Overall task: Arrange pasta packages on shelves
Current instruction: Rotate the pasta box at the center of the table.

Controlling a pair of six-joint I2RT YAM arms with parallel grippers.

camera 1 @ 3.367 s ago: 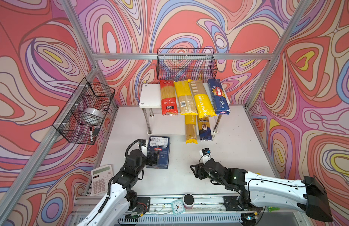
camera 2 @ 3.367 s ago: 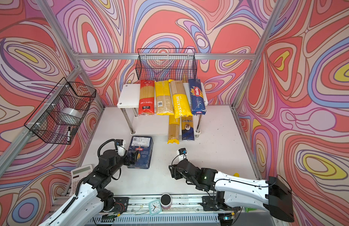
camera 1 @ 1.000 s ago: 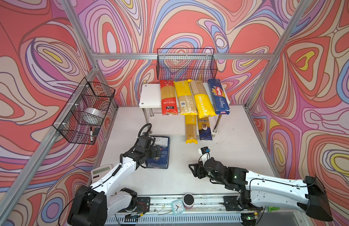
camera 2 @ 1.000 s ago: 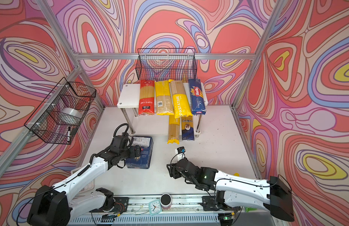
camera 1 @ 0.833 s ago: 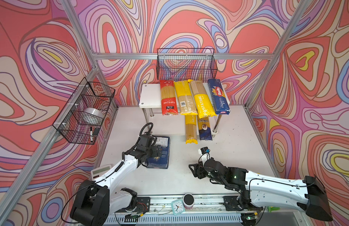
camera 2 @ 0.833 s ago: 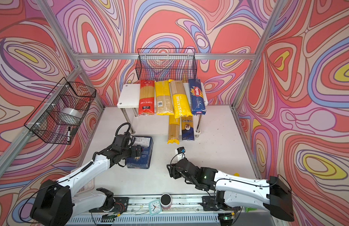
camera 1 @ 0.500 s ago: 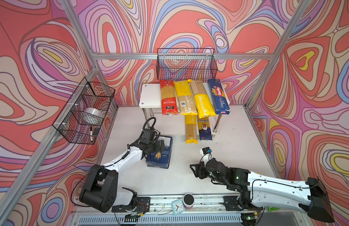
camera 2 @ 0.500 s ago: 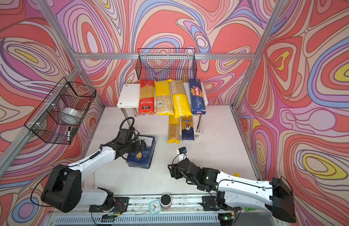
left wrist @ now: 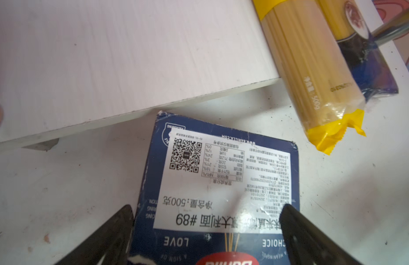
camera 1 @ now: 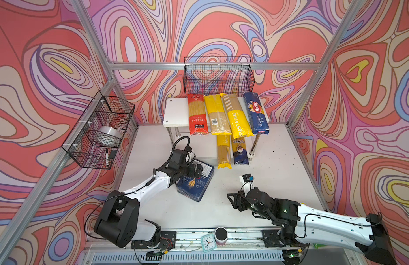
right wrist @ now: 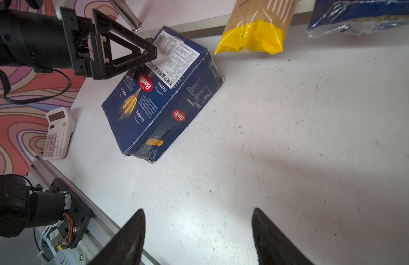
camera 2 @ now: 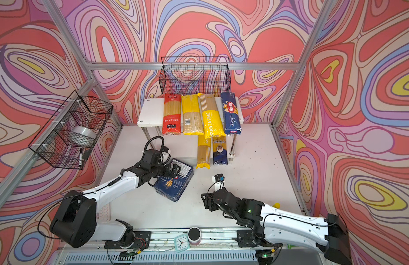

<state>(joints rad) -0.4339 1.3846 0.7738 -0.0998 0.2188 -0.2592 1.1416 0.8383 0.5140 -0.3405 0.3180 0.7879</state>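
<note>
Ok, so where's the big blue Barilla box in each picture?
Top view: blue Barilla box near the middle, in front of the rack.
Top view: same spot, a little further left in the picture.
Left wrist: lower middle of the picture, label up.
Right wrist: upper left of the picture's middle.
Shared landmark: the yellow-ended spaghetti pack beside it.

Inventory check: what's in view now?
rack: 1, white, back wall
red bag: 1, red, top shelf
yellow packs: 3, yellow, two top, one lower
slim box: 1, blue, top shelf
dark bag: 1, navy, lower shelf
wide box: 1, blue, table
wire baskets: 2, black, walls
tape roll: 1, silver, side basket
marker: 1, black, same basket
calculator: 1, white, table edge
clock: 1, teal, front rail
cup: 1, dark-topped, beside clock
left gripper: 1, black, at wide box
right gripper: 1, black, open over table
</note>
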